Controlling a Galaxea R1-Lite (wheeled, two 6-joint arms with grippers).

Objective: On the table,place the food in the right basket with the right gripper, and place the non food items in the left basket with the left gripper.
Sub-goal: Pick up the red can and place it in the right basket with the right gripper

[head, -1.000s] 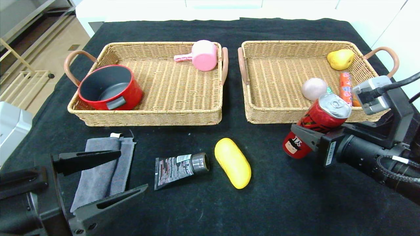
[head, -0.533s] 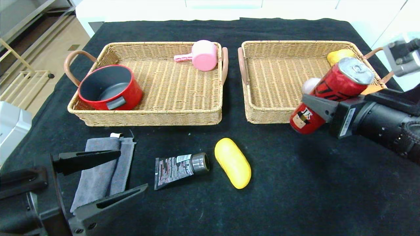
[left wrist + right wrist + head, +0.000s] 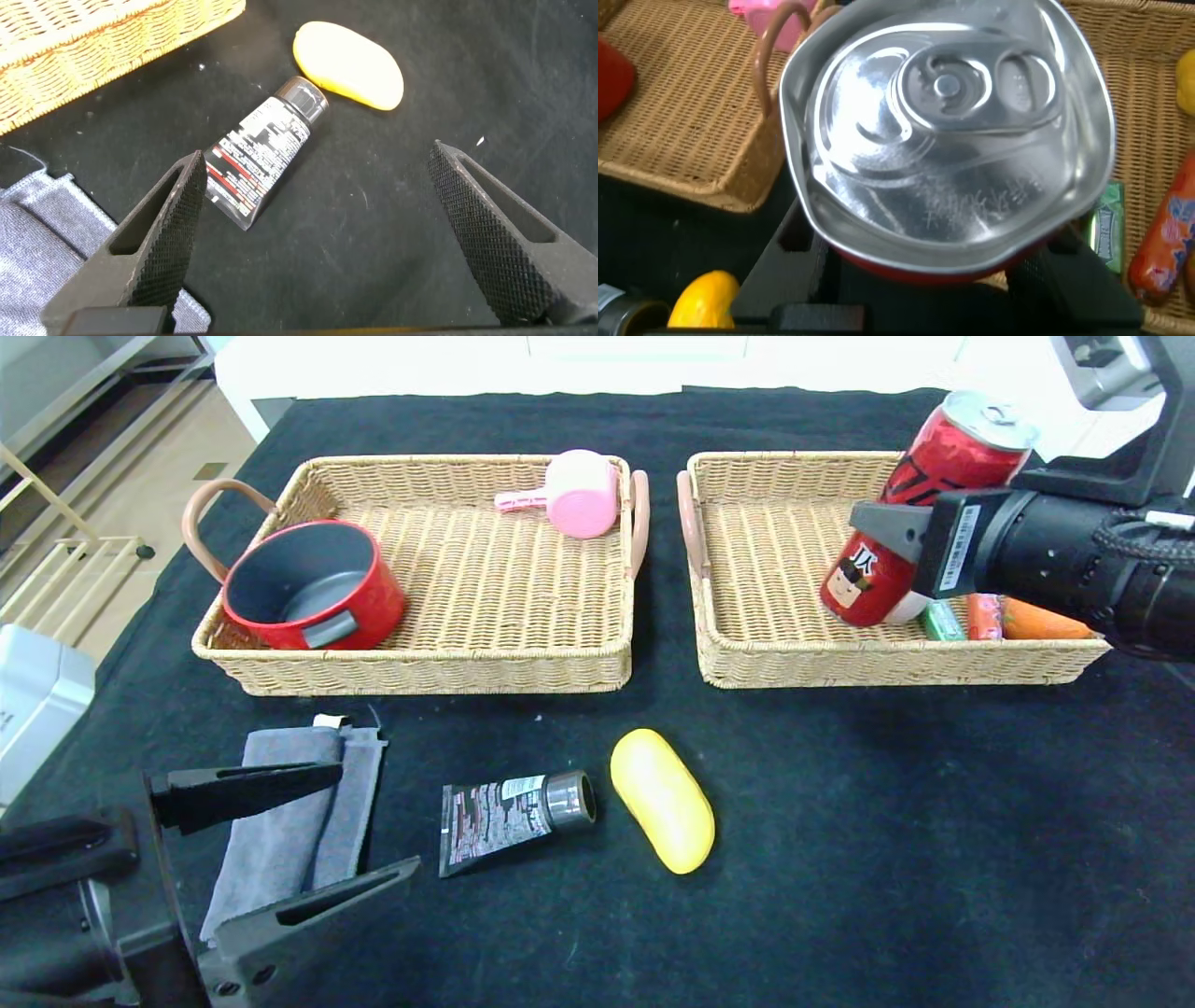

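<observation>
My right gripper (image 3: 901, 527) is shut on a red drink can (image 3: 920, 504) and holds it tilted in the air over the right basket (image 3: 794, 658); its silver top (image 3: 943, 121) fills the right wrist view. A green packet (image 3: 941, 621), a sausage (image 3: 982, 614) and a carrot (image 3: 1041, 621) lie in that basket. My left gripper (image 3: 308, 835) is open, low at the near left over a grey cloth (image 3: 280, 821). A black tube (image 3: 513, 812) and a yellow oval item (image 3: 663, 800) lie on the black table; both show in the left wrist view, tube (image 3: 262, 154) and oval (image 3: 350, 65).
The left basket (image 3: 420, 667) holds a red pot (image 3: 313, 583) and a pink cup (image 3: 579, 495). The table's near right is bare black cloth. A white unit (image 3: 33, 700) stands off the table's left edge.
My right gripper has lifted the red can from the table in front of the right basket, up and away, until it hangs over the basket. The left arm has not moved.
</observation>
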